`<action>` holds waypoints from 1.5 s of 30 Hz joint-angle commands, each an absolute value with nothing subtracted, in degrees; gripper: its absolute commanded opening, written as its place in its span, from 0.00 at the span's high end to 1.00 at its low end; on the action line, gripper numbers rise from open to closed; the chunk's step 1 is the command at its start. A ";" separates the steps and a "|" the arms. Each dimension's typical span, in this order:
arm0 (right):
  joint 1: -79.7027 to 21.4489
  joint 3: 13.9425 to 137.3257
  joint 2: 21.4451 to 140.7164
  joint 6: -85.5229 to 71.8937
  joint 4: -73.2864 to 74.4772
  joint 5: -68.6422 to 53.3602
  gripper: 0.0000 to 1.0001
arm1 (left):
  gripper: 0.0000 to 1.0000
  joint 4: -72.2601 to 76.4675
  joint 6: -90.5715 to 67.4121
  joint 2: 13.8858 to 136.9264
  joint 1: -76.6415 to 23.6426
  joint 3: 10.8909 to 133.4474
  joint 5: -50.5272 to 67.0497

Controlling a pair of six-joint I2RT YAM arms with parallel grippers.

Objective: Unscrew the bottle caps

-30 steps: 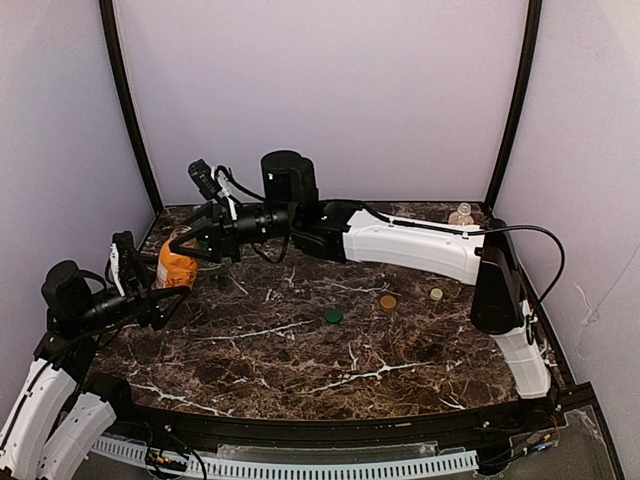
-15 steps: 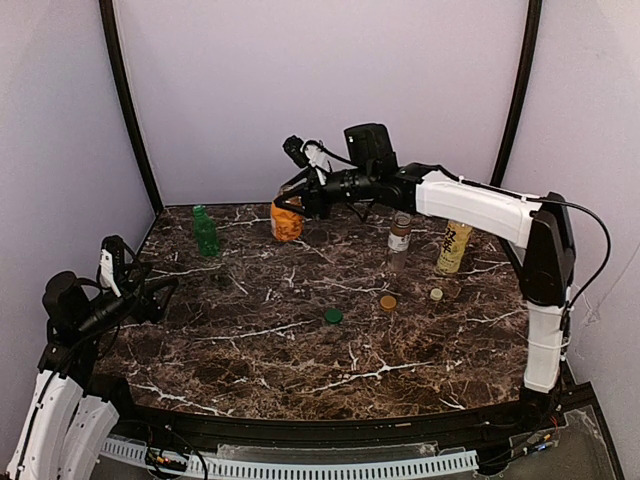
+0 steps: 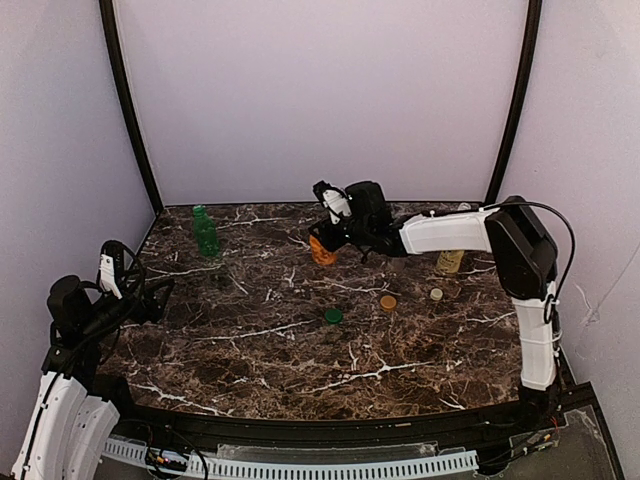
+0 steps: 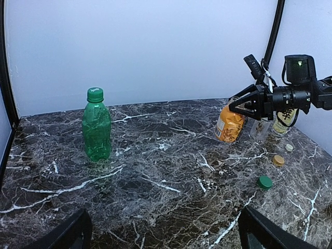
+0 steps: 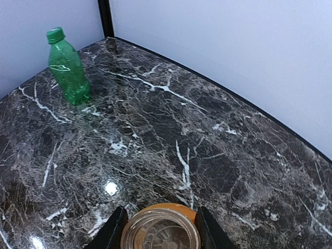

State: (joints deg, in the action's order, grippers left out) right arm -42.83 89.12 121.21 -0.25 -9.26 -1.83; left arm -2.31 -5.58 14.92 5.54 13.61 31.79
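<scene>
High rear overview, both wrist views sharing green bottle (image 4: 96, 127)

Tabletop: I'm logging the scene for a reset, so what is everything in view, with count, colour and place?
Table: one, dark veined marble, under everything.
Green bottle: one, green, capped, upright, far left.
Orange juice bottle: one, orange, uncapped, tilted, far centre.
Short bottle: one, colour unclear, mostly hidden beside it.
Tea bottle: one, yellow, far right, behind the right arm.
Loose caps: three, green, golden-brown, cream, in a row right of centre.
Left hand: one, black, open, near left.
Right hand: one, black, closed on the orange juice bottle.
</scene>
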 commanded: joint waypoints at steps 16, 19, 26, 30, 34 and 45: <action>-40.69 79.46 120.70 -10.16 -16.40 1.23 0.45 | 0.01 -2.20 -5.17 14.94 6.22 12.48 30.75; -40.78 80.16 119.46 -8.78 -15.45 1.05 0.39 | 0.01 -2.13 -5.03 14.82 6.23 12.55 30.93; -40.78 84.37 116.31 -4.98 -10.27 0.26 0.21 | 0.01 -1.92 -4.45 14.57 6.56 12.72 31.36; -40.85 86.09 112.90 -3.84 -7.46 -1.74 0.15 | 0.01 -2.27 -4.40 16.85 6.61 13.38 28.03; -40.85 85.82 108.48 -2.84 -6.24 -3.27 0.15 | 0.01 -6.36 -4.12 24.80 6.59 20.37 29.41; -41.06 81.58 98.06 -2.87 -5.10 -8.38 0.15 | 0.01 -53.37 20.10 73.00 5.04 75.10 21.96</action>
